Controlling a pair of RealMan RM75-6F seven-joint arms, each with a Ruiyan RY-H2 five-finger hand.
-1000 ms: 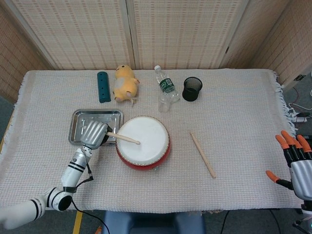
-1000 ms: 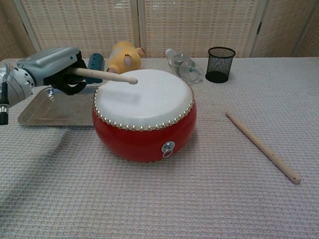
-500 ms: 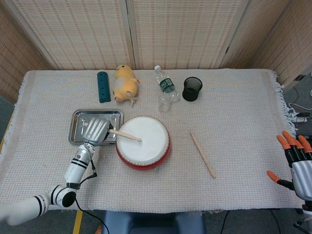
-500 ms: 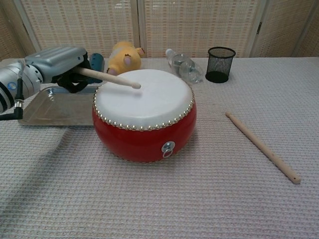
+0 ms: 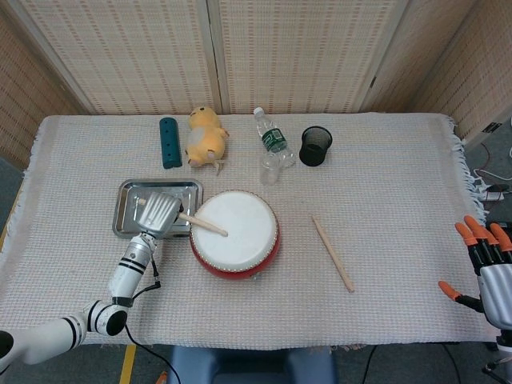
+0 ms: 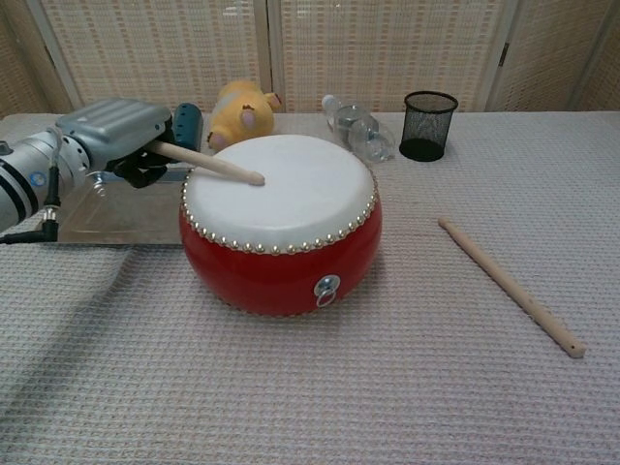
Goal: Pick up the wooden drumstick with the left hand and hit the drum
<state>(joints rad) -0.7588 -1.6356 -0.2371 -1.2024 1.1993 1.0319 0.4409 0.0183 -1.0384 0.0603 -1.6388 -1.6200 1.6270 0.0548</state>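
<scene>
A red drum (image 5: 234,234) (image 6: 281,221) with a white skin stands at the table's middle. My left hand (image 5: 158,214) (image 6: 114,131) sits just left of it and grips a wooden drumstick (image 5: 202,224) (image 6: 205,163). The stick slants down over the skin, and its tip touches the skin's left part in the chest view. A second wooden drumstick (image 5: 332,253) (image 6: 509,285) lies loose on the cloth right of the drum. My right hand (image 5: 486,268) hangs off the table's right edge with its fingers apart and nothing in it.
A metal tray (image 5: 128,208) (image 6: 87,215) lies under and behind my left hand. At the back stand a teal block (image 5: 168,142), a yellow plush toy (image 5: 205,138), a lying plastic bottle (image 5: 273,144) and a black mesh cup (image 5: 315,146).
My left hand has dropped and moved a little forward. The held stick's tip has come down from above the skin onto its left part.
</scene>
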